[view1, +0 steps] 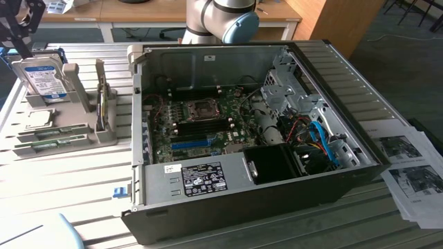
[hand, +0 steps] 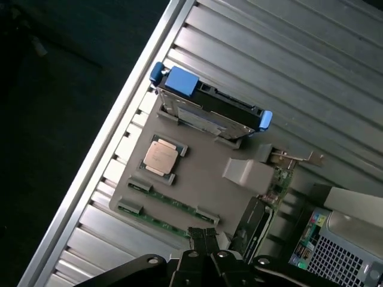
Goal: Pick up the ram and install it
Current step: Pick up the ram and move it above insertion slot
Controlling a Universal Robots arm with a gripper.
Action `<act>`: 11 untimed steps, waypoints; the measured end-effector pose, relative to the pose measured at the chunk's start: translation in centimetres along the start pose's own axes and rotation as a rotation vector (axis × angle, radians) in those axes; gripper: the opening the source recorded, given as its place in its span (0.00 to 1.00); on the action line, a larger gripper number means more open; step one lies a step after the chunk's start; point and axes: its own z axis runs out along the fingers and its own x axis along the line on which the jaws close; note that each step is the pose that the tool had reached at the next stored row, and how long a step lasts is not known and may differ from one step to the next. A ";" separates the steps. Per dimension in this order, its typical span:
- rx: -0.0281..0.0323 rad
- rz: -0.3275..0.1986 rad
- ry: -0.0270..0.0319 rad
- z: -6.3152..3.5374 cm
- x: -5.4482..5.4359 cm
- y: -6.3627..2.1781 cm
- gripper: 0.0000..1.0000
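Two ram sticks (view1: 53, 134) are seen in the exterior view, stood on edge side by side in the slots along the near edge of a grey holder (view1: 78, 111), which is set on the slatted table (view1: 76, 181) to the exterior view's left of an open computer case (view1: 235, 207). On the same holder a hard drive (view1: 43, 78) is stood upright at the far end, and a square processor (view1: 40, 118) is laid between it and the sticks. The gripper (view1: 24, 46) is held above the holder, raised clear of it and apart from the sticks. Inside the case a motherboard (view1: 201, 122) is exposed, with a blue slot (view1: 190, 143) near its front edge. Printed papers (view1: 408, 171) are spread on the exterior view's right. In the wrist view the gripper (hand: 203, 236) is shown with its two fingers pressed together and nothing caught between them. The ram sticks (hand: 173, 206) are seen seated in their clips along one edge of the holder (hand: 203, 173), untouched, with the fingertips pictured close to one end of them. The processor (hand: 160, 157) is seen beside the sticks, the hard drive (hand: 209, 110) with its blue tabs beyond it, and a corner of the computer case (hand: 344, 245) at the side.
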 end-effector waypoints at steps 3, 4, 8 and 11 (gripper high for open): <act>-0.0011 -0.054 0.0023 0.02 0.0 0.00 0.09; -0.0014 -0.072 0.0032 0.03 0.0 0.00 0.09; -0.0028 -0.145 0.0065 0.05 0.0 0.00 0.09; -0.0038 -0.198 0.0088 0.08 0.0 0.00 0.09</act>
